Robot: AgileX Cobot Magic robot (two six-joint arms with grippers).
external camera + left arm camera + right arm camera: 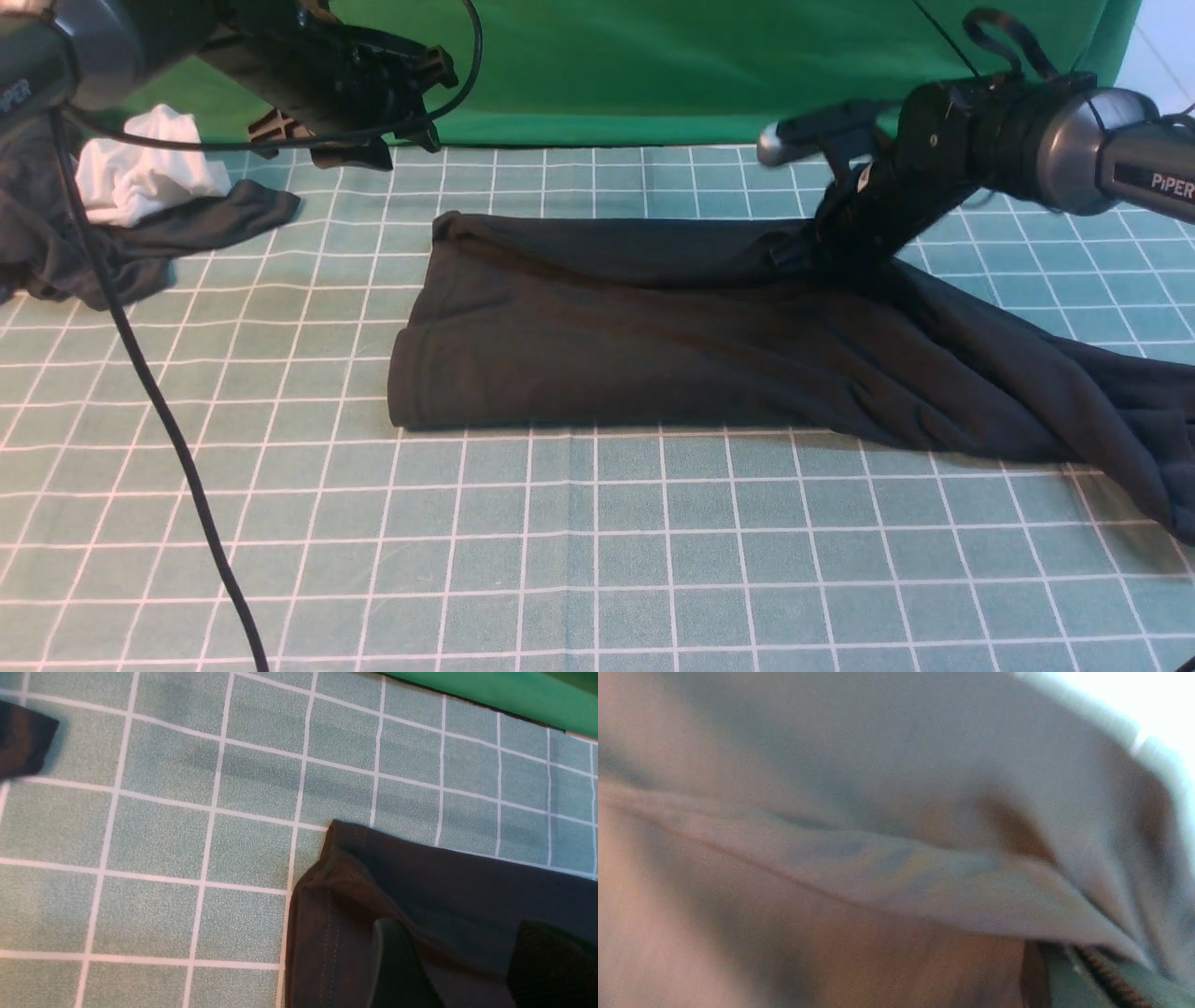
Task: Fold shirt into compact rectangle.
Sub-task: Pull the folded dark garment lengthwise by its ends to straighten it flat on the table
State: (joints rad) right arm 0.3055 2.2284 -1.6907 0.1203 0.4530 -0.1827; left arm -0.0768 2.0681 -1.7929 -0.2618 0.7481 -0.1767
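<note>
Lettering "PiPER" (pixel 1171 184) marks the right arm; the left arm shows only a cut-off "PER" (pixel 13 93). One black shirt (pixel 653 345) lies as a long folded band mid-mat (pixel 560 560), with no print showing. One white cloth (pixel 140 173) sits on one dark garment (pixel 187 229) at far left. The right gripper (pixel 808 247) is clamped on the shirt's far edge. The left gripper (pixel 462 933) hangs raised and empty, its fingers (pixel 392 961) apart.

Wears matte black and rounded grey housings on left arm (pixel 308 79) and right arm (pixel 990 131); bears white PiPER lettering (pixel 1172 184); trails a thin black cable (pixel 154 401) down the left side.
</note>
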